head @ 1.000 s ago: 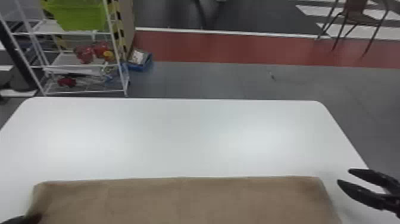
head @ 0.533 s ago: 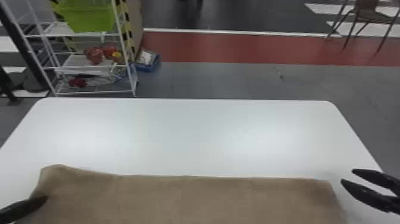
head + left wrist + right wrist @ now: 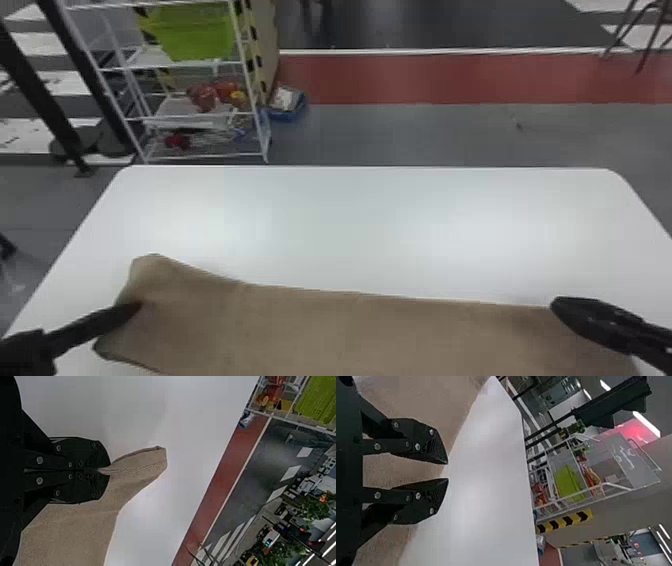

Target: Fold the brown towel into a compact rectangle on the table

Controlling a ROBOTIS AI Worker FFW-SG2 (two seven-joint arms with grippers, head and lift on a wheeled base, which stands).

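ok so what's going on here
A robot is partway through folding a brown towel on a white table. Its left gripper is shut on the towel near its left end. The right gripper is open at the towel's right end, not gripping it. The towel stretches wide across the near part of the table, so it isn't a compact rectangle yet.

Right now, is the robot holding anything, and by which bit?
The left gripper pinches the brown towel near its left end; the right gripper is open, holding nothing.
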